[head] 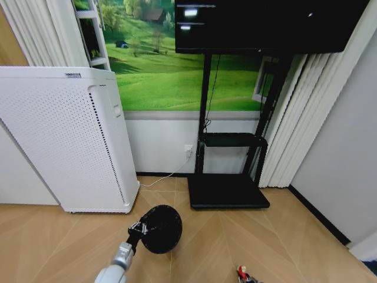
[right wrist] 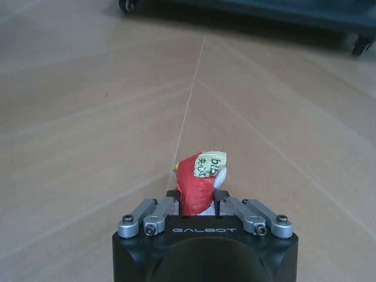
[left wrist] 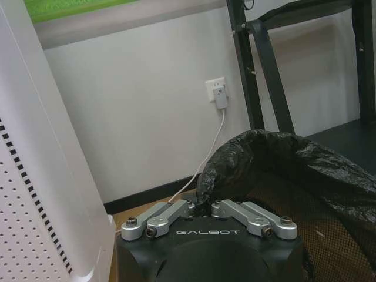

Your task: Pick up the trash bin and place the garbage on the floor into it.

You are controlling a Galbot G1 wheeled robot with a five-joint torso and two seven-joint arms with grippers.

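My left gripper (left wrist: 204, 210) is clamped on the rim of the light, bag-lined trash bin (head: 160, 228) beside the white appliance (head: 65, 135), while my right gripper (right wrist: 198, 207) pinches a crumpled red wrapper (right wrist: 200, 182), soft and easily crushed, low over the floor (right wrist: 88, 117).

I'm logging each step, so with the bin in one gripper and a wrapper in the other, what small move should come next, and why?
Probably carry the right gripper, shut on the red wrapper, over the open mouth of the trash bin. The left gripper grips the bin's rim, so the bin is ready, and the wrapper sits low near the floor, apart from the bin.
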